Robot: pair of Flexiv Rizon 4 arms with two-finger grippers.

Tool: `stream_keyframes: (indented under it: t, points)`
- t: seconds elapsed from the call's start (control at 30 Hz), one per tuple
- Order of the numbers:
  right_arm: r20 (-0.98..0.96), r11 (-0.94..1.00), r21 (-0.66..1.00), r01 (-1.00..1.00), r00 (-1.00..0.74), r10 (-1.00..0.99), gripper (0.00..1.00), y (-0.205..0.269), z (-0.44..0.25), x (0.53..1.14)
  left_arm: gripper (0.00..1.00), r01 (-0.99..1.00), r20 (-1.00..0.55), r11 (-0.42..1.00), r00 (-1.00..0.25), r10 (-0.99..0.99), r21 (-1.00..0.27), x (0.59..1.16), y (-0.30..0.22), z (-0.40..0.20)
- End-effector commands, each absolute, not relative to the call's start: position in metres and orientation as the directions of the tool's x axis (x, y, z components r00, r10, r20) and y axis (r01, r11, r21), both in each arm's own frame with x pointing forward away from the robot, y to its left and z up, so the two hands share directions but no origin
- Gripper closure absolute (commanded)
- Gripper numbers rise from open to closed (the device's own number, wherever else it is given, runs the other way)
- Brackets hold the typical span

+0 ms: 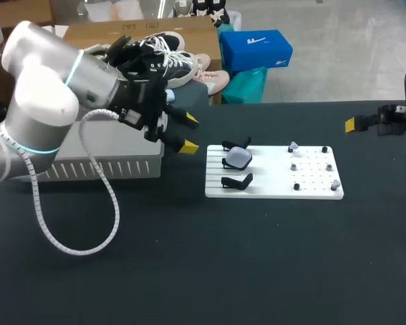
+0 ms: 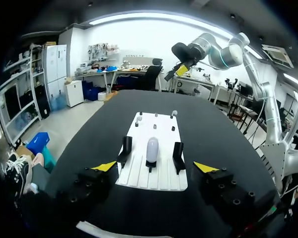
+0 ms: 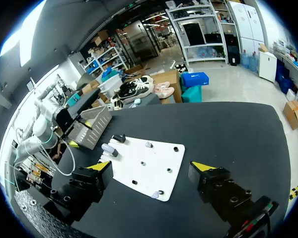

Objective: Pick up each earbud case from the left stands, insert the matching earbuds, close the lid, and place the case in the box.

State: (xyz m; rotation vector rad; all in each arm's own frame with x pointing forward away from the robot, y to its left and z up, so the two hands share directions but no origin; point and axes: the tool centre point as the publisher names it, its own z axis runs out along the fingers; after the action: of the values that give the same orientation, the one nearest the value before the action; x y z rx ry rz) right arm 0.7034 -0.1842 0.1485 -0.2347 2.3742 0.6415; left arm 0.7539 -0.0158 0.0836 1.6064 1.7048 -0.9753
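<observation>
box (image 1: 125,166) — half hidden behind left arm (image 1: 47,88) | earbuds (image 1: 294,146) — tiny, indistinct

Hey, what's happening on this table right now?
Two robot arms work at a table. The left pincer is open beside the white board, facing the one earbud case, which rests on the middle stand. The right pincer is open too, off at the table's right side. Neither holds anything.
</observation>
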Motion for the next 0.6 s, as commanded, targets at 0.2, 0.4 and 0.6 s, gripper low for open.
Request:
stream_keyframes:
  t: [0.2,0.4,0.6]
  points:
    - [-0.642,0.864,0.386,-0.324,-0.767,-0.001,0.0,-0.184,0.149,0.703,0.0,0.992,-0.827,0.0,-0.105,0.552,-0.125,0.746,-0.025,0.068]
    - [-0.642,0.864,0.386,-0.324,-0.767,-0.001,0.0,-0.184,0.149,0.703,0.0,0.991,-0.832,0.074,-0.131,0.539,-0.107,0.745,-0.034,0.061]
    - [-0.642,0.864,0.386,-0.324,-0.767,-0.001,0.0,-0.184,0.149,0.703,0.0,0.993,-0.829,0.103,-0.11,0.548,-0.064,0.741,-0.041,0.053]
